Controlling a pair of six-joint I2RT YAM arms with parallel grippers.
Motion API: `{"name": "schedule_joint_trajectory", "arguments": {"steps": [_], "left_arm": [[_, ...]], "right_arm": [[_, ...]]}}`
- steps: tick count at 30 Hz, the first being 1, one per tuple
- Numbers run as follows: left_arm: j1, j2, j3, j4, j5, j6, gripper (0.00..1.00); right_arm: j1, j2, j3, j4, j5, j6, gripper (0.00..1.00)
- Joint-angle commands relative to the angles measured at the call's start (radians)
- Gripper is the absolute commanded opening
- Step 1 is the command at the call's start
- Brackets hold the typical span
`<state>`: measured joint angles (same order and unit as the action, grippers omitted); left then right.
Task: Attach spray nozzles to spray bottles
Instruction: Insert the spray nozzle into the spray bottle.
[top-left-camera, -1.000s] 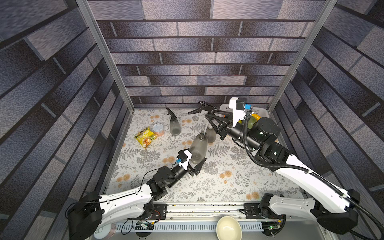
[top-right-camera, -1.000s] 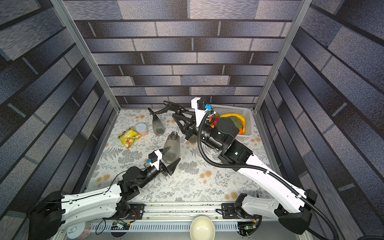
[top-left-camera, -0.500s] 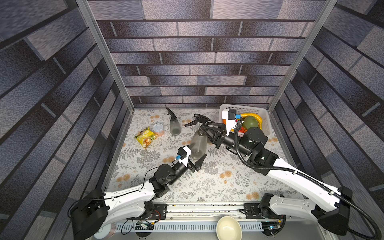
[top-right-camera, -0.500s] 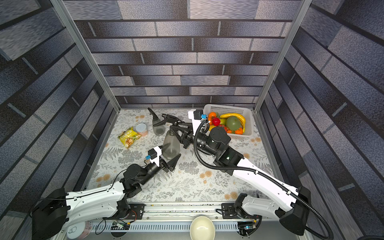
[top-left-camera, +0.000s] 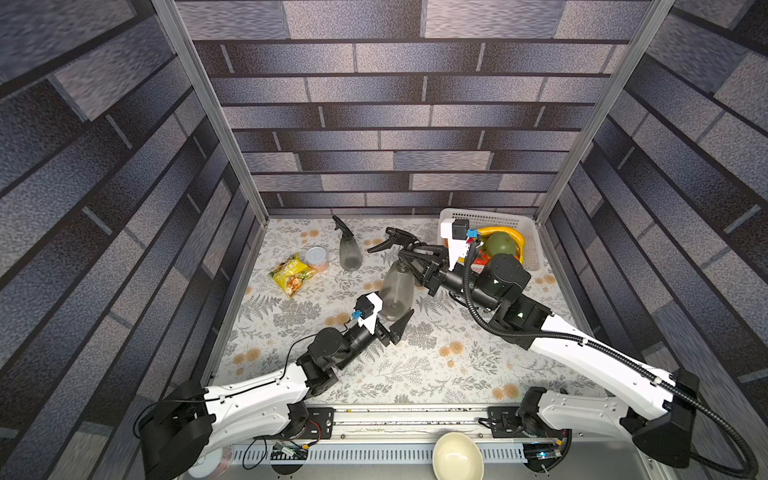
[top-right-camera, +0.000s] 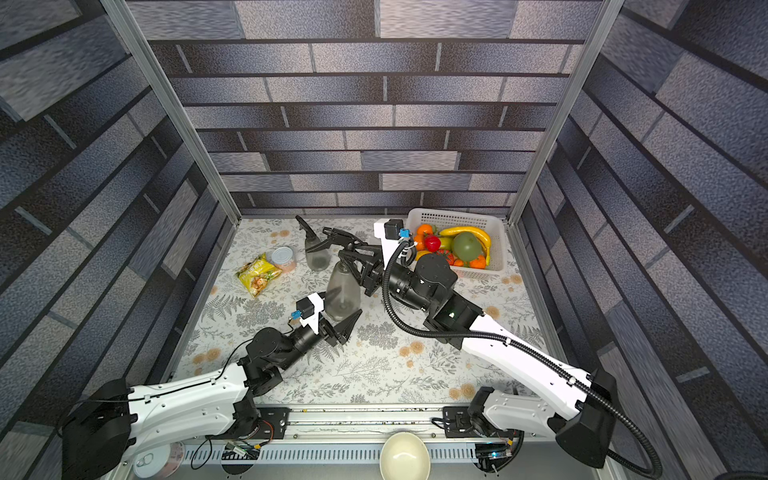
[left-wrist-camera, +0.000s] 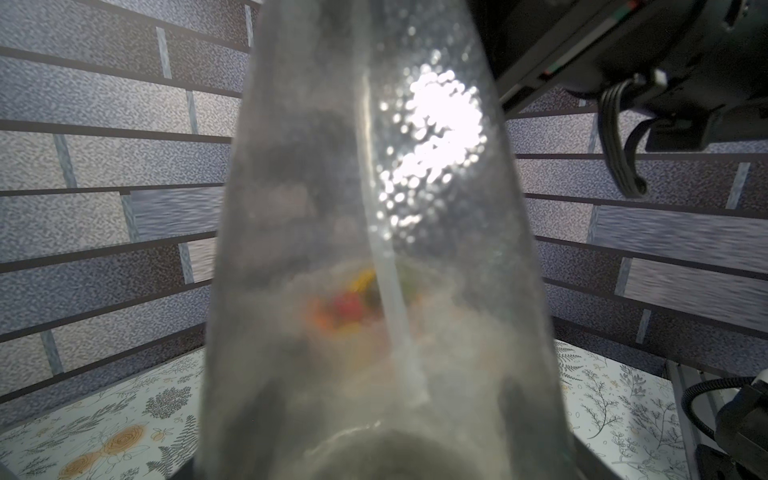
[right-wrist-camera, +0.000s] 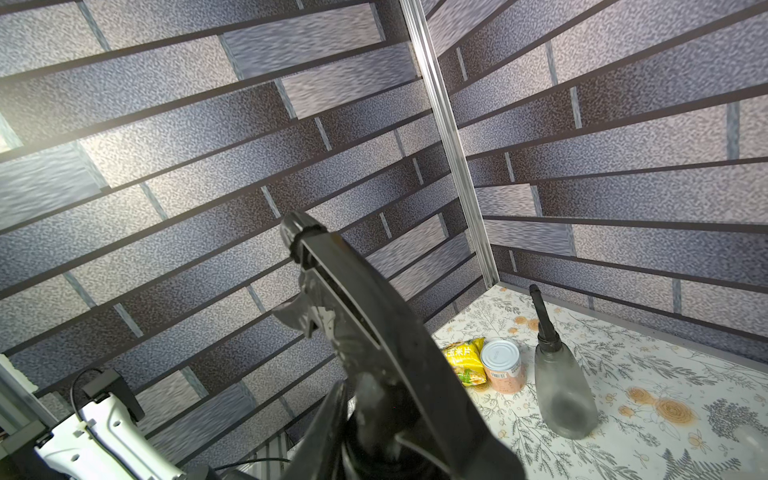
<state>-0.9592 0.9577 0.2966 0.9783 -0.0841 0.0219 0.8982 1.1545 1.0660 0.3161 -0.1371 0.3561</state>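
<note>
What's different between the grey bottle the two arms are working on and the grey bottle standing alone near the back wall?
The middle bottle is clamped at its base by the left pincer; the back bottle stands free. The right pincer holds the middle bottle's black nozzle; the back bottle's nozzle sits untouched. Both are smoky grey cones.

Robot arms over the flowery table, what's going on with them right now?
The left gripper holds a smoky grey spray bottle by its base. The right gripper clamps a black spray nozzle at that bottle's neck, with the dip tube already down inside. Whether it is screwed tight cannot be told. Farther back, a second bottle stands with its black nozzle on, beside a can and a snack packet.
</note>
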Motion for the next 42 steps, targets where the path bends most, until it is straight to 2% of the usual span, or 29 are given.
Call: {"name": "schedule_joint_trajectory", "arguments": {"steps": [1,11,17,26,35,38,42], "left_arm": [[0.006,-0.040,0.023,0.045,0.007,0.006,0.82],[0.022,-0.042,0.014,0.067,-0.003,-0.011,0.81],[0.040,-0.053,0.016,0.050,0.012,-0.029,0.81],[0.054,-0.028,0.033,0.074,0.015,-0.061,0.81],[0.047,0.098,0.102,0.183,-0.024,-0.046,0.81],[0.037,0.126,0.133,0.183,-0.034,0.004,0.81],[0.028,0.133,0.172,0.155,-0.051,0.068,0.81]], "right_arm": [[-0.001,0.014,0.029,-0.070,-0.023,-0.035,0.31],[-0.002,-0.002,-0.008,-0.103,-0.175,-0.022,0.33],[-0.002,-0.013,-0.009,-0.165,-0.236,-0.058,0.34],[-0.001,-0.010,-0.047,-0.195,-0.128,-0.108,0.33],[0.133,0.085,-0.054,-0.172,0.314,-0.122,0.30],[0.196,0.136,0.032,-0.254,0.530,-0.141,0.27],[0.243,0.194,0.111,-0.350,0.722,-0.164,0.28]]}}
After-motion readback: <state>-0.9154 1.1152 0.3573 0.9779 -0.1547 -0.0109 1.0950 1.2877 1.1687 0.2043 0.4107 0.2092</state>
